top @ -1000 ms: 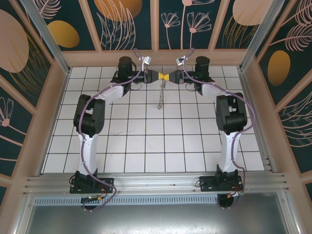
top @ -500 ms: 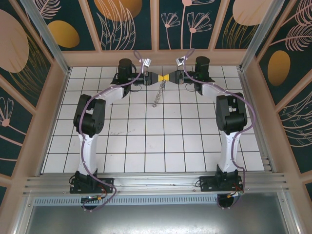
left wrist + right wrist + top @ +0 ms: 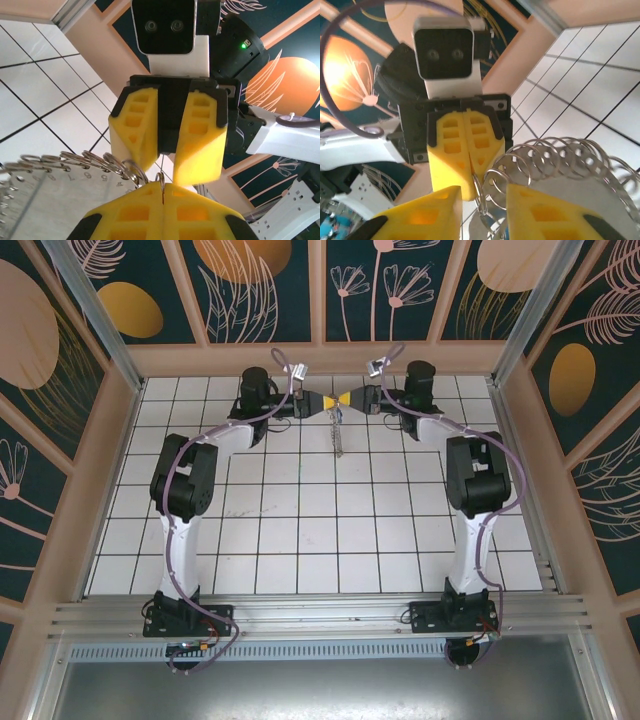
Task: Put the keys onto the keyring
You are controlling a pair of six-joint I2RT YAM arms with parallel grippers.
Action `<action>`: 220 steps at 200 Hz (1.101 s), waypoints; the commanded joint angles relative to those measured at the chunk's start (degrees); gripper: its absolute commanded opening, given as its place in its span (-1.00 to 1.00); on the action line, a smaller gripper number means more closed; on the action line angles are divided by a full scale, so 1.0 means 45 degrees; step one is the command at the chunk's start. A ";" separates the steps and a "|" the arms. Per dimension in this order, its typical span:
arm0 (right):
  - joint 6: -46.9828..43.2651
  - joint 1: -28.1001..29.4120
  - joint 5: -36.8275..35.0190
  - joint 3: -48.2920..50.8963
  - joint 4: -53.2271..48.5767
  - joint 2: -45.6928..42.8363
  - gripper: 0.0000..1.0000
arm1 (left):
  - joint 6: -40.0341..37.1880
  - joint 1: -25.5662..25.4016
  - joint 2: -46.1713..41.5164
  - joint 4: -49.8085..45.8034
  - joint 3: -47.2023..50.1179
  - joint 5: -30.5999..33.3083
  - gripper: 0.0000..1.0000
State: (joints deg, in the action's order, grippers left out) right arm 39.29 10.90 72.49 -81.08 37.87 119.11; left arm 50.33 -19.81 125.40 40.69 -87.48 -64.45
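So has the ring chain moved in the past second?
Yes. The ring chain swung right, lower end nearer the back wall, judged by the tiles.

Two white-and-black robot arms [image 3: 182, 485], each with one yellow two-finger gripper: left gripper [image 3: 328, 402], right gripper [image 3: 343, 400]. One silvery hanging chain of metal rings [image 3: 338, 436]; one white tiled table [image 3: 300, 540].

Pair of arms, left arm [image 3: 186, 483] and right arm [image 3: 478, 480]: white link tubes, bulky black joint housings, black base plates at the near edge of the desk [image 3: 300, 540], and a purple cable [image 3: 367, 131] along each. Left tool [image 3: 469, 185] and right tool [image 3: 165, 170]: wedge-shaped yellow fingers [image 3: 197, 135] with square recesses, on black screwed carriers under a white block with a black twin-lens face. Green lamp [image 3: 243, 45] on the right wrist's black housing.
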 commanded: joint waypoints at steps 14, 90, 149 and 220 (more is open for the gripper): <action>0.2371 -0.0894 -0.1462 0.2254 0.4230 -0.1968 -0.35 | 0.1013 -0.0001 -0.1133 0.2562 0.0542 0.0389 -1.00; -0.0474 -0.0020 -0.5703 0.6348 0.3048 -0.4635 -0.23 | 0.2292 0.0006 -0.2139 0.4668 0.1901 0.1389 -1.00; -0.3340 0.2081 -0.9271 0.7279 0.1375 -0.5774 -0.16 | 0.2749 0.0000 -0.2575 0.5231 0.2892 0.1801 -1.00; -0.3923 0.2630 -0.9129 0.6097 0.0887 -0.5107 -0.15 | 0.3400 -0.0015 -0.2594 0.6022 0.3271 0.1705 -1.00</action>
State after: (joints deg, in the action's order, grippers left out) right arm 24.18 21.78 31.77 -50.57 41.67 95.07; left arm 64.27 -19.81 116.40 62.78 -72.95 -56.69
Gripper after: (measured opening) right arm 0.424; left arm 0.045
